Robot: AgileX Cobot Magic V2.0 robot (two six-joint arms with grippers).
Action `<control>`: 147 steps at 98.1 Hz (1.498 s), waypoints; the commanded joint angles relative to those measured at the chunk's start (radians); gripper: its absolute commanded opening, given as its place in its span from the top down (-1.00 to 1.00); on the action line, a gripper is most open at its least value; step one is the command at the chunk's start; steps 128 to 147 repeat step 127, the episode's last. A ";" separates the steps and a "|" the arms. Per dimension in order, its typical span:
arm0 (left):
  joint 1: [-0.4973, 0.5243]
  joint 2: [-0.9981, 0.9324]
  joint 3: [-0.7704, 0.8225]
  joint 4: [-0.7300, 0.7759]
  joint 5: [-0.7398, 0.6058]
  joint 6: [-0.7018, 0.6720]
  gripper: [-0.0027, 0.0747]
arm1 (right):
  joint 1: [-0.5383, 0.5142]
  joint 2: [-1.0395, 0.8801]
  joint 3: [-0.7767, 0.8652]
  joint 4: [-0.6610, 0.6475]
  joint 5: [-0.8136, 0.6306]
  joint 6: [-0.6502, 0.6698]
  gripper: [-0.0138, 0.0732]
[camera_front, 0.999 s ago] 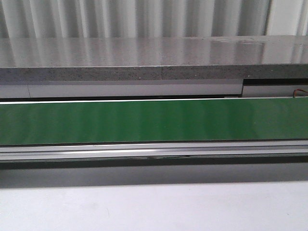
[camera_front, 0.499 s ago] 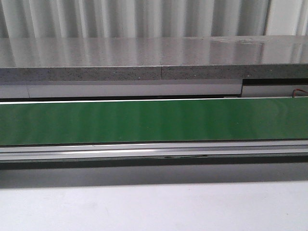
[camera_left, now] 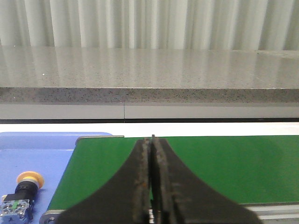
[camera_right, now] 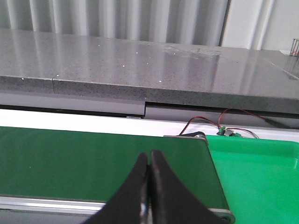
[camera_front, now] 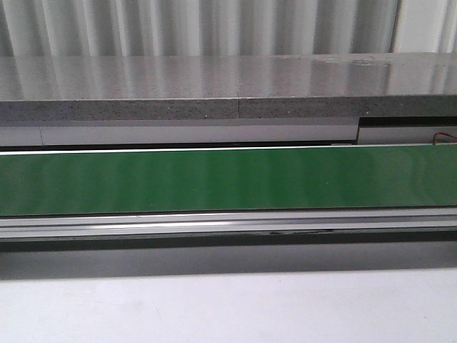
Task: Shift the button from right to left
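Observation:
The button [camera_left: 19, 196], with an orange-yellow cap, black middle and blue-grey base with a green mark, lies on its side in a blue tray [camera_left: 32, 158] beside the end of the green belt [camera_left: 224, 163]. It shows only in the left wrist view. My left gripper [camera_left: 152, 140] is shut and empty above the belt, well to the side of the button. My right gripper [camera_right: 149, 156] is shut and empty above the other end of the belt [camera_right: 70, 163]. Neither gripper shows in the front view, which has only the bare belt [camera_front: 228, 180].
A green tray [camera_right: 261, 177] sits past the belt's end in the right wrist view, with red and black wires [camera_right: 219, 119] behind it. A grey stone counter [camera_front: 228, 86] runs behind the belt. An aluminium rail [camera_front: 228, 223] edges the belt's front.

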State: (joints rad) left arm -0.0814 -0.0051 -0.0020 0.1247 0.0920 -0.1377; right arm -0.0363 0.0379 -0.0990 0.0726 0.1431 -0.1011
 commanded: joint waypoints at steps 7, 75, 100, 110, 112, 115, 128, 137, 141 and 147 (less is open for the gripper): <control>-0.006 -0.034 0.024 -0.008 -0.086 -0.009 0.98 | 0.002 -0.065 0.058 -0.063 -0.116 0.091 0.84; -0.006 -0.034 0.024 -0.008 -0.086 -0.009 0.98 | 0.002 -0.063 0.110 -0.084 -0.185 0.147 0.84; -0.006 -0.034 0.024 -0.008 -0.086 -0.009 0.98 | 0.002 -0.063 0.110 -0.084 -0.185 0.147 0.84; -0.006 -0.034 0.024 -0.008 -0.086 -0.009 0.98 | 0.002 -0.063 0.110 -0.084 -0.185 0.147 0.84; -0.006 -0.034 0.024 -0.008 -0.086 -0.009 0.98 | 0.002 -0.063 0.110 -0.084 -0.185 0.147 0.84; -0.006 -0.034 0.024 -0.008 -0.086 -0.009 0.98 | 0.002 -0.063 0.110 -0.084 -0.185 0.147 0.84; -0.006 -0.034 0.024 -0.008 -0.086 -0.009 0.98 | 0.002 -0.063 0.110 -0.084 -0.185 0.147 0.84; -0.006 -0.034 0.024 -0.008 -0.086 -0.009 0.98 | 0.002 -0.063 0.110 -0.084 -0.185 0.147 0.84; -0.006 -0.034 0.024 -0.008 -0.086 -0.009 0.98 | 0.002 -0.063 0.110 -0.084 -0.185 0.147 0.84; -0.006 -0.034 0.024 -0.008 -0.086 -0.009 0.98 | 0.002 -0.063 0.110 -0.084 -0.185 0.147 0.84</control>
